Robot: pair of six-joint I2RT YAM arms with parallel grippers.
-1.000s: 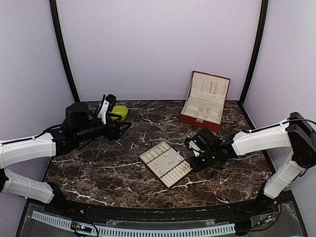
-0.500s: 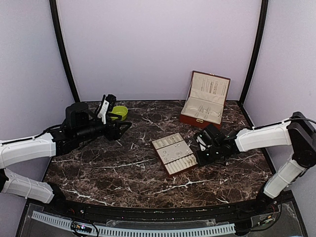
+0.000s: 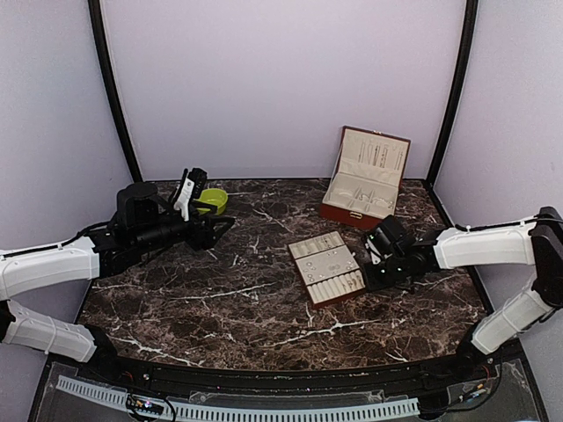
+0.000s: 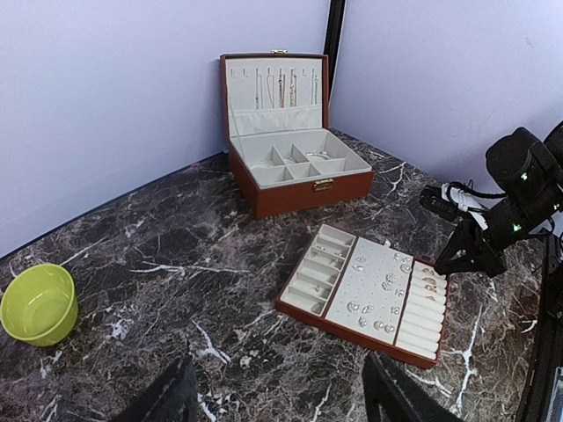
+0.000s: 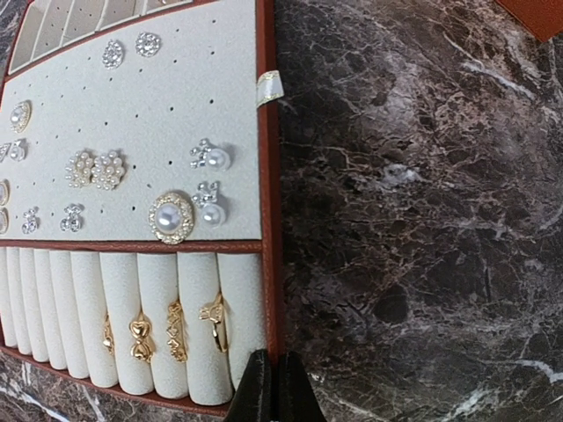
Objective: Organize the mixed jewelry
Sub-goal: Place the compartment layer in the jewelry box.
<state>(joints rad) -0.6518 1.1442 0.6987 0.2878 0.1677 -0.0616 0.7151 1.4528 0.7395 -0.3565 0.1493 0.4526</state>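
Pinching the tray's (image 5: 268, 176) rim beside the jewelry (image 5: 170, 215), my right gripper (image 5: 269, 383) is clamped shut; my left gripper (image 4: 280, 374) hangs open, empty.

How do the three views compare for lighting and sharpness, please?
Top external: even, soft light, but the jewelry on the tray is too small to resolve. Left wrist: sharp mid-scene, its own fingers dark and blurred. Right wrist: close and crisp on the pearl earrings.
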